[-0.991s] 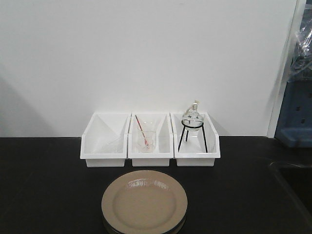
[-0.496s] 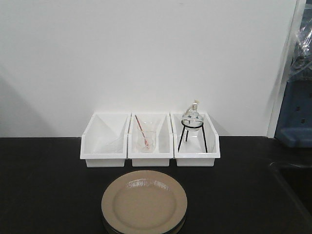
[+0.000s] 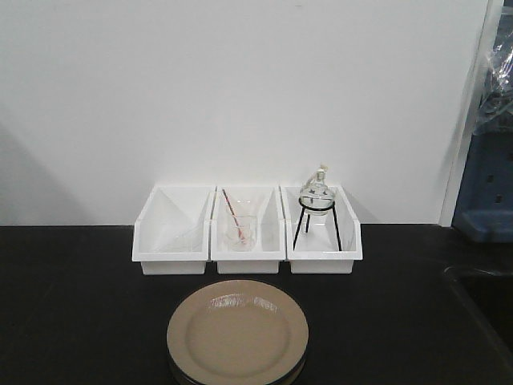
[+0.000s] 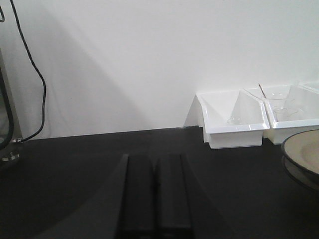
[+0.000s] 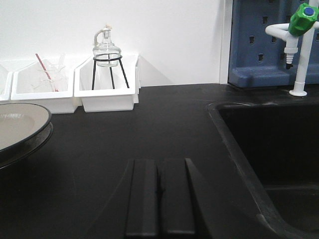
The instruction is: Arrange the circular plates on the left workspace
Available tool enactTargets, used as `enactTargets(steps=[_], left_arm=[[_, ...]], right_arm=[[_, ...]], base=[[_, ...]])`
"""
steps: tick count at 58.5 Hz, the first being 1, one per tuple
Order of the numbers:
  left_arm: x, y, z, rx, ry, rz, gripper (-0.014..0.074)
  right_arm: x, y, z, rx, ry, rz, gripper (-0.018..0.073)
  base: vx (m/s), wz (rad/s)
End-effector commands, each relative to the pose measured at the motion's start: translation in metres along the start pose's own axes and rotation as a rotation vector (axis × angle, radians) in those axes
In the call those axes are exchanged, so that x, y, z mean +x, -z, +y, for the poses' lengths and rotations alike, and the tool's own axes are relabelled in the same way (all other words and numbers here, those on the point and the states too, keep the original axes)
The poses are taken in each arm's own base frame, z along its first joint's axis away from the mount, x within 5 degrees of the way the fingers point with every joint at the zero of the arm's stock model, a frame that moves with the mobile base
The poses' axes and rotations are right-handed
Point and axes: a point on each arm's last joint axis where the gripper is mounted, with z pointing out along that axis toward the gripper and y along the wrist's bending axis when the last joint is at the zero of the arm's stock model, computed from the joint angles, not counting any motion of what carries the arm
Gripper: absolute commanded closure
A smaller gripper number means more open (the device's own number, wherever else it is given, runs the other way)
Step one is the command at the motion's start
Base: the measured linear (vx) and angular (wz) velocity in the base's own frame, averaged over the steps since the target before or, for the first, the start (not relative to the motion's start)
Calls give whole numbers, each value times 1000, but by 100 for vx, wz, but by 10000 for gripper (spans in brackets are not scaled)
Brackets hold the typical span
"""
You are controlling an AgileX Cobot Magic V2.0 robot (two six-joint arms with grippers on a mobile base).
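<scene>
Two circular plates [image 3: 237, 333], glossy beige with dark undersides, lie stacked on the black bench top [image 3: 72, 305] at the front centre. The left wrist view catches their rim [image 4: 303, 152] at the right edge; the right wrist view shows the plates [image 5: 17, 128] at the left edge. My left gripper [image 4: 154, 157] is shut and empty, low over the bench, left of the stack. My right gripper [image 5: 159, 162] is shut and empty, to the right of the stack. Neither gripper appears in the front view.
Three white bins [image 3: 247, 233] stand in a row against the wall behind the plates; one holds a beaker with a red rod [image 3: 239, 228], one a flask on a black tripod [image 3: 317, 204]. A sunken sink basin [image 5: 271, 149] with a green-capped tap [image 5: 299, 45] lies right.
</scene>
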Motion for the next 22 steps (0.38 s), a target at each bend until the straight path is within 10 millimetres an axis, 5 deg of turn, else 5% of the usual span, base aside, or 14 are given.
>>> enactTargets(steps=[1, 22], left_arm=[[-4, 1, 1, -14, 19, -82, 596], [-4, 1, 1, -14, 19, -82, 596]], right_arm=[[-5, 1, 0, 0, 12, -81, 560], [-5, 1, 0, 0, 12, -81, 560]], base=[[0, 0], [0, 0]])
